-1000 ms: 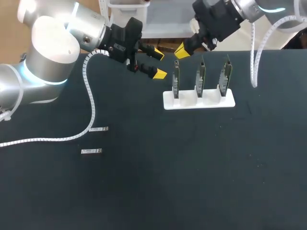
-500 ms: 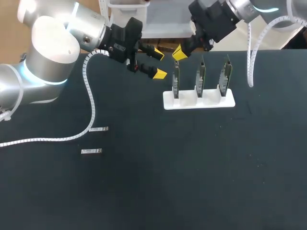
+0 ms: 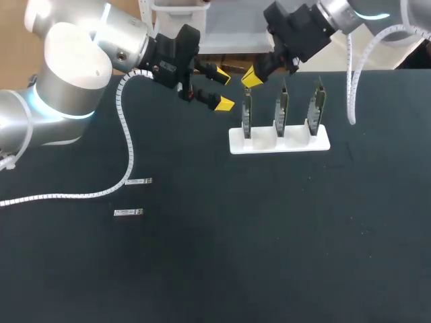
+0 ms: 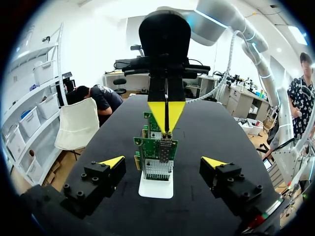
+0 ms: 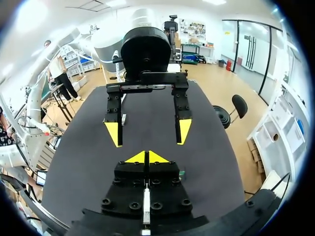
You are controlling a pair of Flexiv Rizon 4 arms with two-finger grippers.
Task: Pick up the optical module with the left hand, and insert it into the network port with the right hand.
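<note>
Lying flat on bench (image 3: 202, 269) at left, upper optical module (image 3: 138, 181) and lower optical module (image 3: 128, 212) wait untouched. Left jaws hang wide open, empty, well apart from them. Right jaws, tips together, sit at network port (image 4: 166, 149) of first board (image 3: 247, 114) in white holder (image 3: 279, 142), seemingly for insertion; held module not discernible.

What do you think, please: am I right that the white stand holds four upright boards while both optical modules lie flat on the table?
Not quite. The head view shows the white stand holding three upright boards, not four. The rest is right: both optical modules lie flat on the table.
</note>
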